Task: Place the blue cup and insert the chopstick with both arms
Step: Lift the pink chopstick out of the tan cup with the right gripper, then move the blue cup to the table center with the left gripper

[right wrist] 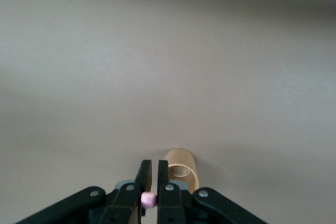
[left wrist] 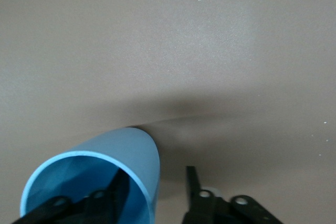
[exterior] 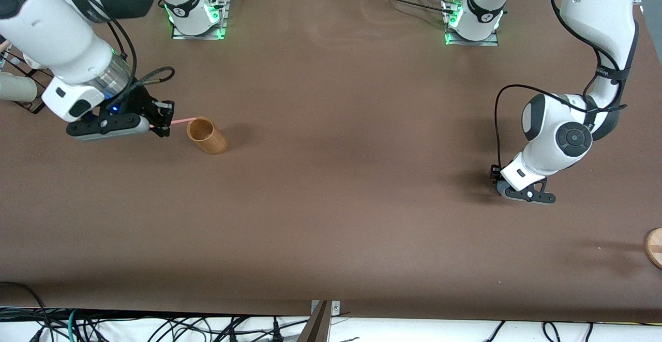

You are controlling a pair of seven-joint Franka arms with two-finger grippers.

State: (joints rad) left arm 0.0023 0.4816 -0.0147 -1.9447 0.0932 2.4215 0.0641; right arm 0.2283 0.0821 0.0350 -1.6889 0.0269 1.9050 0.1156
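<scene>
Closed on the chopstick [exterior: 181, 121] is the right pincer [exterior: 161, 119], which is seen high over the brown surface [exterior: 331, 187] toward the right arm's end, just beside a tan-brown wooden holder [exterior: 207, 135] in the front view. The chopstick is held by one end and hangs nearly upright, its long axis running down from the fingertips toward the surface, with its free tip appearing at the rim of the holder's mouth in the front view. In the right wrist view the pink butt end of the chopstick [right wrist: 148, 199] is pinched between the two black fingers [right wrist: 142, 182], and the holder [right wrist: 181, 171] is seen straight ahead of them. The holder stands on the surface with its open mouth upward. Toward the left arm's end, the left pincer [exterior: 525, 193] is found low over the surface, its fingers hidden under the wrist in the front view. In the left wrist view one finger [left wrist: 113, 195] is seen inside the blue cup [left wrist: 100, 174] and the other outside its wall, so the wall lies between them; whether it is already clamped cannot be told. The cup's open mouth faces the wrist camera and its closed base points down at the surface. A round wooden object [exterior: 655, 247] lies at the right edge of the front view.
</scene>
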